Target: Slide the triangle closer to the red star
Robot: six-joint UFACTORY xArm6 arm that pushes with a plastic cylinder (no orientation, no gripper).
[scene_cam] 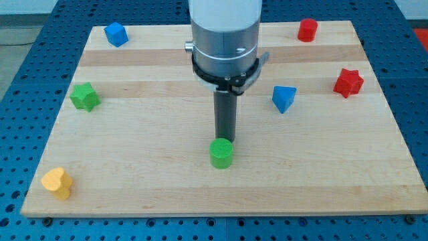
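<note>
A blue triangle (283,98) lies on the wooden board at the view's right of centre. The red star (348,82) lies further right, near the board's right edge, with a gap between the two. My tip (224,138) is at the board's middle, just behind a green cylinder (221,153) and touching or nearly touching it. The tip is well to the view's left of the blue triangle and a little lower.
A red block (307,29) sits at the top right. A blue block (116,34) sits at the top left. A green star (84,96) lies at the left. A yellow heart (57,183) lies at the bottom left. The wooden board (134,161) rests on a blue perforated table.
</note>
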